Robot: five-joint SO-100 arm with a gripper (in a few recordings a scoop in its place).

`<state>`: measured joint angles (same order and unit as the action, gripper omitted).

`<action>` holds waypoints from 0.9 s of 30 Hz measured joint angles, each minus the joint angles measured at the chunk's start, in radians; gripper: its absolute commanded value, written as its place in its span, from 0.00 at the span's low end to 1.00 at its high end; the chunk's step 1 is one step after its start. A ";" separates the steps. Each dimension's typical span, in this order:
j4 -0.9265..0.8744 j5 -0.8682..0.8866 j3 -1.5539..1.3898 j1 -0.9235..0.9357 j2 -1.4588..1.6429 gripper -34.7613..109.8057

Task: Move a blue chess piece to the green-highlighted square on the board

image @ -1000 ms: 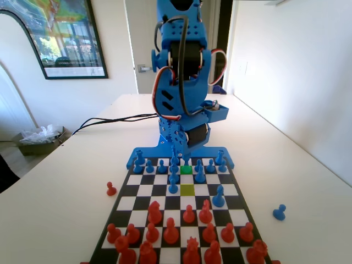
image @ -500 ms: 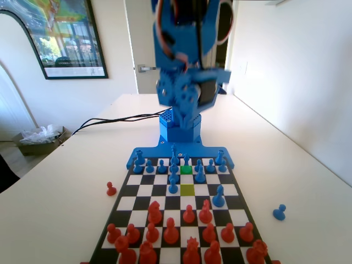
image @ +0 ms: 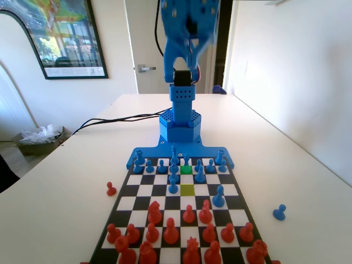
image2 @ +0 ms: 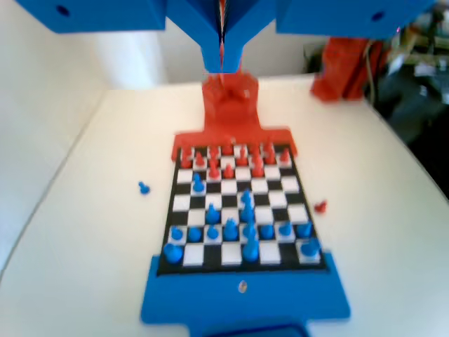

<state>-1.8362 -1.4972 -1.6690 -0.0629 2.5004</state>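
Gripper (image2: 222,53) raised high above the table, hanging from the top edge of the wrist view. Its two jaws are pressed together with only a thin seam between them, nothing held.

Board (image: 237,193) lies flat on the white table (image: 71,181), its blue rim at the far end in the fixed view, against the arm's base. Seen from the wrist, the whole board (image2: 304,217) sits well below and ahead of the closed jaws, blurred.

Green-highlighted square (image: 186,170), bright green, is in the second row from the blue rim, about mid-width of the board. No piece stands on it. One row nearer the camera, same file, is the duller yellow-green square (image: 187,190), also bare.

Blue chess piece (image: 173,186): a short pawn, round ball head on a slim flared body, upright, just left of the yellow-green square in the fixed view. It stands far below the gripper, well apart from it.

Off the board on the table: a blue pawn (image: 279,212) near the right edge of the fixed view, and a red pawn (image: 111,189) just beside the board's left edge. Red pieces (image: 170,231) crowd the board's near end.
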 measured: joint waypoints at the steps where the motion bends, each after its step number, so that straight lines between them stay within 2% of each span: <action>1: 0.000 -0.026 0.012 0.017 0.029 0.25; 11: 0.009 -0.204 -0.018 0.094 0.199 0.25; 27: 0.193 -0.241 -0.445 0.101 0.515 0.25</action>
<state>-1.6429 -1.7380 -2.1138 0.0383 3.0158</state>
